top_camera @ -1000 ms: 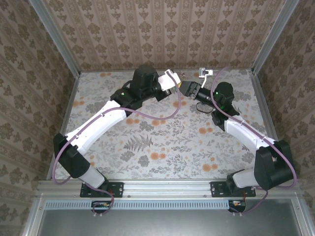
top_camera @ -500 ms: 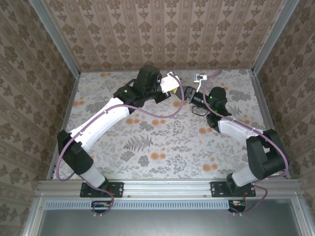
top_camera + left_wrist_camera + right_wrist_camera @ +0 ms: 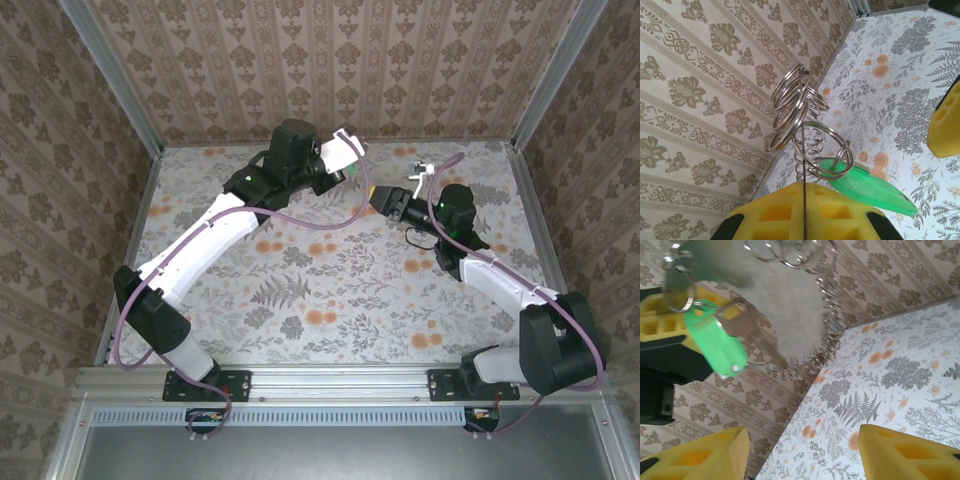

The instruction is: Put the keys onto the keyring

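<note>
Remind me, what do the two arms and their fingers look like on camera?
The left arm and right arm match: white links, black joints and wrists, each with a small green light. A purple-grey cable loops along each. The fingers are blocky and yellow with square recesses, on black mounts.

Key [image 3: 715, 342] head was bright green, blade dull silver. Keyring [image 3: 810, 135] coils were shiny silver. Finger pads [image 3: 775, 212] were yellow. Table [image 3: 330, 290] was white with grey ferns and orange blooms. Walls [image 3: 340, 70] behind the table had beige damask stripes.
</note>
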`<state>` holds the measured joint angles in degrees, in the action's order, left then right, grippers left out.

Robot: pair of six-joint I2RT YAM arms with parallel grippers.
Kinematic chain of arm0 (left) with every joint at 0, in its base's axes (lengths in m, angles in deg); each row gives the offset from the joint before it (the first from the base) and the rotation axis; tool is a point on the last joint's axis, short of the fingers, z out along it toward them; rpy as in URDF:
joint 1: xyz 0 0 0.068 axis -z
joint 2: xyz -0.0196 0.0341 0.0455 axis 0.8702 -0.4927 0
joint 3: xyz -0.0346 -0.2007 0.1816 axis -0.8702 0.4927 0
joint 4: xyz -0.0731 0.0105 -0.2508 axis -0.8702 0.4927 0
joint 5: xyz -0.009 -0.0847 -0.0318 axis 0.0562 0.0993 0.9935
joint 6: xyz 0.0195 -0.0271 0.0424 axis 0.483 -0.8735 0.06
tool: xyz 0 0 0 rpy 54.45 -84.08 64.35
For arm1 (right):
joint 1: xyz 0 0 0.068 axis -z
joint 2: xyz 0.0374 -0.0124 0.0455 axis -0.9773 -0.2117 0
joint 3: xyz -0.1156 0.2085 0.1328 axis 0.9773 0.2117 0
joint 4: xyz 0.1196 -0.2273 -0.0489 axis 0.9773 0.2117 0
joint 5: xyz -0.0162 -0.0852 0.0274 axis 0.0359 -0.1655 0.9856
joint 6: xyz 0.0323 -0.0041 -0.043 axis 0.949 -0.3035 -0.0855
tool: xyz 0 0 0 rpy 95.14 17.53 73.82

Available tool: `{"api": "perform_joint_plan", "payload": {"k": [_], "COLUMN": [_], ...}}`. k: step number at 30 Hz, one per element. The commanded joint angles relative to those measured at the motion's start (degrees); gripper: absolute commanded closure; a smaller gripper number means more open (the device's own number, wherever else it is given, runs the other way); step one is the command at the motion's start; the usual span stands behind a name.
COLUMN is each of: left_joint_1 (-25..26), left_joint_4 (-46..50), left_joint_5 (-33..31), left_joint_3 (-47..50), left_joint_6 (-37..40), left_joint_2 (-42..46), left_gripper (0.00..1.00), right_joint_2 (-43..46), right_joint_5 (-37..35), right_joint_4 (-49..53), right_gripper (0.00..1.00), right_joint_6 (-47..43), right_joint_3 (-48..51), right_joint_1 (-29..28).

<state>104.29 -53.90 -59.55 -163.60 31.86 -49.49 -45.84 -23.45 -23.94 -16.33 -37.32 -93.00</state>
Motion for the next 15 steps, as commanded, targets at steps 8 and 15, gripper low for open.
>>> {"api": "perform_joint_plan", "payload": {"k": [8,15], "left_joint_1": [-0.1,-0.1], "left_joint_4": [-1.1,-0.1], "left_joint_5": [2.5,4.2], "left_joint_3": [-2.2,-3.2], "left_joint_6": [-2.3,-3.0], "left_joint_2": [0.4,0.3], "left_gripper": [1.00,1.00], "right_joint_2": [1.2,0.5], "right_joint_5": [-5.1,-12.5], "right_joint_4": [12.5,22.2], "right_gripper": [0.39,0.39], "right_joint_6": [-13.2,-24.0], "right_joint_3": [-10.3,-15.7], "right_joint_1": [-5.9,-10.1]}}
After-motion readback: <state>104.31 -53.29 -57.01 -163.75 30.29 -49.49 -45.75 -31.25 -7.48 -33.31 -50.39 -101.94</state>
